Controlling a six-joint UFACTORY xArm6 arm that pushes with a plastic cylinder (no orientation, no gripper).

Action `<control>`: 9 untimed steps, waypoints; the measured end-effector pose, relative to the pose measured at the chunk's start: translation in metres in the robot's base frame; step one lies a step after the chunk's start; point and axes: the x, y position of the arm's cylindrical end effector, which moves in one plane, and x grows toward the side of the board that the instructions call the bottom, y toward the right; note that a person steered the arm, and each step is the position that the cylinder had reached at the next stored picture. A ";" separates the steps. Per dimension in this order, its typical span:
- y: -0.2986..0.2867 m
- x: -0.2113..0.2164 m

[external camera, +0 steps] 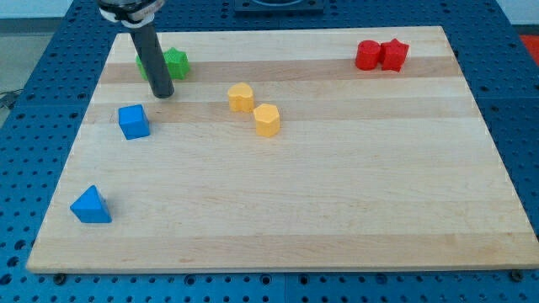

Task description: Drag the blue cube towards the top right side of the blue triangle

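The blue cube (133, 121) sits on the wooden board (337, 210) at the view's left, upper part. The blue triangle (91, 205) lies near the view's bottom left corner, well below the cube. My tip (162, 93) rests on the board just above and to the right of the blue cube, a small gap apart from it. The dark rod rises from there toward the view's top and partly hides a green block.
Green blocks (175, 63) sit behind the rod at the view's top left. Two yellow blocks (241, 98) (267, 120) lie right of the tip. Two red blocks (368, 55) (394, 54) touch each other at the view's top right.
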 end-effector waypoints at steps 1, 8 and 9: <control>-0.012 0.000; -0.044 0.086; -0.001 0.081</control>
